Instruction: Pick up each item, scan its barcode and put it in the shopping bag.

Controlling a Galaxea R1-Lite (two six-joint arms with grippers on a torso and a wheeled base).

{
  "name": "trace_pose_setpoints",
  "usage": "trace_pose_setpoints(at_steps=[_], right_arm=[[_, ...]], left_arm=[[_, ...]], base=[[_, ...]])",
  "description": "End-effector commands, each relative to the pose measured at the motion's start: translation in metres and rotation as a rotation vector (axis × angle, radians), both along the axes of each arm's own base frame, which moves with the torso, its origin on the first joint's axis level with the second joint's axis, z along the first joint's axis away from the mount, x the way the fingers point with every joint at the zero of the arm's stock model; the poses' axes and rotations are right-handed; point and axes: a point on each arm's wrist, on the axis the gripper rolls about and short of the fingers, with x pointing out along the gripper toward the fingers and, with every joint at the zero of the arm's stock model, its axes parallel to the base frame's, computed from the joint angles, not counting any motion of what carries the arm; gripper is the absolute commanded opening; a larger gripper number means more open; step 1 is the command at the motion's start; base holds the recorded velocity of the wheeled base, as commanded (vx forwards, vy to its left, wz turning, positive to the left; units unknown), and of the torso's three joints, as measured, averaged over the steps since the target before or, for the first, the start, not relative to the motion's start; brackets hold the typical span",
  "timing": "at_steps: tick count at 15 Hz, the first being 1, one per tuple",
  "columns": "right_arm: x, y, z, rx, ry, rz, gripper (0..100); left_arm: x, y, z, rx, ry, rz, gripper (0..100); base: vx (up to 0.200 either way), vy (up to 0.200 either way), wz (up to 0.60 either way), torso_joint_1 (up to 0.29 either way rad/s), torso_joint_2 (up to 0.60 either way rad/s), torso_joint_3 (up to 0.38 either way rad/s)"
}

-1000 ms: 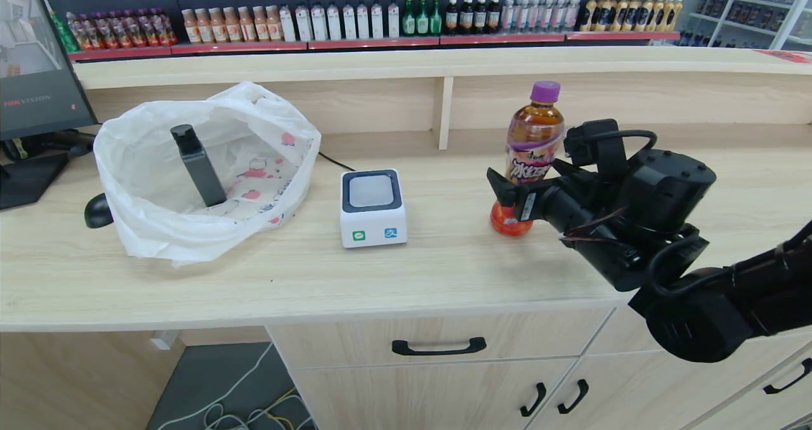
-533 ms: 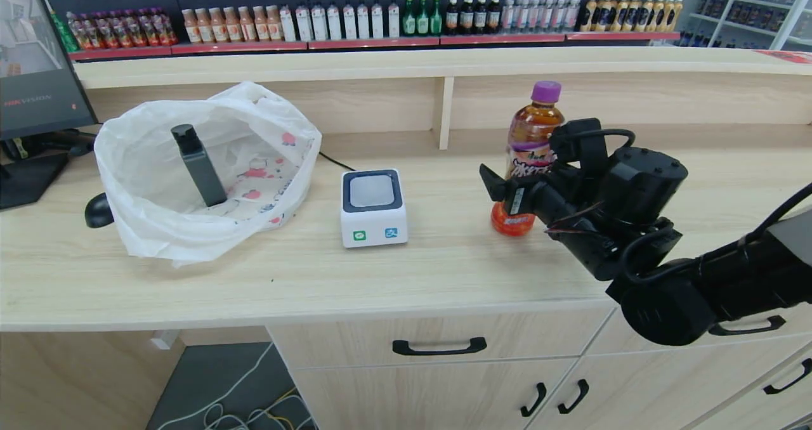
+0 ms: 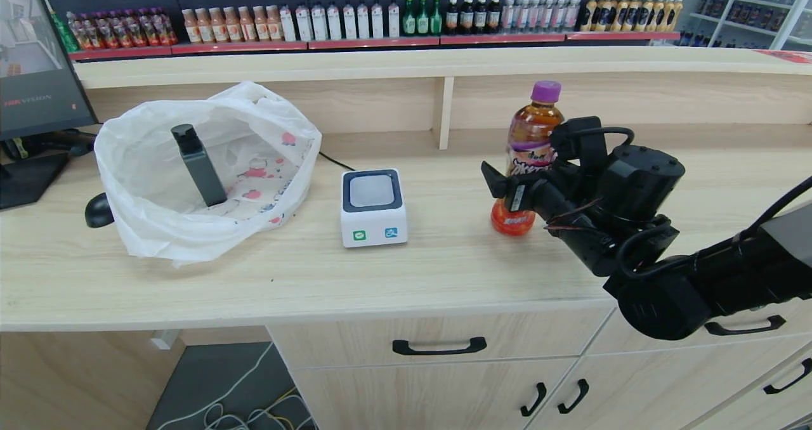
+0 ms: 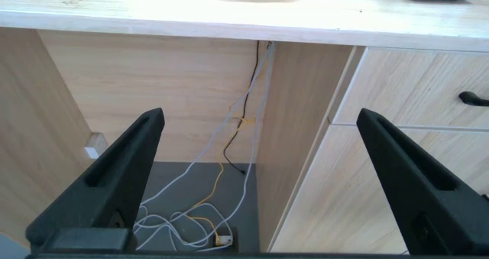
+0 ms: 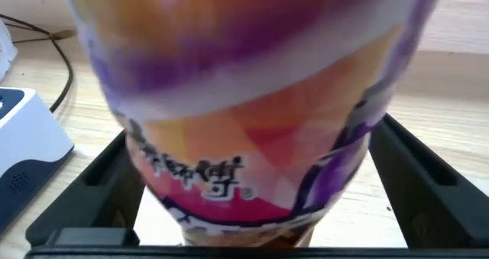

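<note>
An orange drink bottle (image 3: pixel 531 135) with a purple cap stands upright on the wooden counter (image 3: pixel 444 265), right of the white scanner (image 3: pixel 372 207). My right gripper (image 3: pixel 520 163) is open, one finger on each side of the bottle's label. In the right wrist view the bottle (image 5: pixel 252 114) fills the space inside the gripper (image 5: pixel 256 140), and the scanner (image 5: pixel 23 160) shows at the side. The white shopping bag (image 3: pixel 158 227) stands open at the left with a grey bar-like object upright inside. My left gripper (image 4: pixel 260 118) hangs open a little above counter height, facing the cabinet.
A monitor (image 3: pixel 32 68) and a black mouse (image 3: pixel 98 211) sit left of the bag. A raised ledge with a divider (image 3: pixel 446 113) runs behind the counter, with shelves of bottles (image 3: pixel 380 18) beyond. Drawers (image 3: pixel 438 347) lie below. Loose cables (image 4: pixel 221 182) hang under the counter.
My right arm has pushed forward and left, bringing its fingers further around the bottle. In the last half second it hardly shifted. The bottle still stands where it was.
</note>
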Motion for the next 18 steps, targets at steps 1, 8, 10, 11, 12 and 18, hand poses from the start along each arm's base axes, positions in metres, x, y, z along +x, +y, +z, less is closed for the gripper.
trace_pose_setpoints(at_steps=[1,8,10,11,12,18], right_arm=[[0.001,-0.002,0.001,0.002,-0.004,-0.005,100],[0.0,0.0,0.002,0.001,-0.008,-0.003,0],[-0.001,-0.001,0.004,0.002,-0.012,0.0,0],[-0.001,-0.001,0.004,0.004,-0.015,-0.001,0],[-0.002,-0.001,0.005,0.006,-0.017,-0.001,0],[-0.008,-0.002,0.016,0.019,-0.04,0.01,0]], left_arm=[[0.0,0.0,0.0,0.0,0.0,-0.002,100],[0.0,0.0,0.0,0.0,0.0,-0.002,100],[0.0,0.0,0.0,0.0,0.0,0.0,100],[0.0,0.0,0.0,0.0,0.0,0.0,100],[0.0,0.0,0.0,0.0,0.0,0.0,100],[0.0,0.0,0.0,0.0,0.0,0.0,100]], base=[[0.0,0.0,0.0,0.0,0.0,0.0],[0.0,0.0,0.0,0.0,0.0,0.0],[0.0,0.0,0.0,0.0,0.0,0.0],[0.0,0.0,0.0,0.0,0.0,0.0],[0.0,0.0,0.0,0.0,0.0,0.0],[0.0,0.0,0.0,0.0,0.0,0.0]])
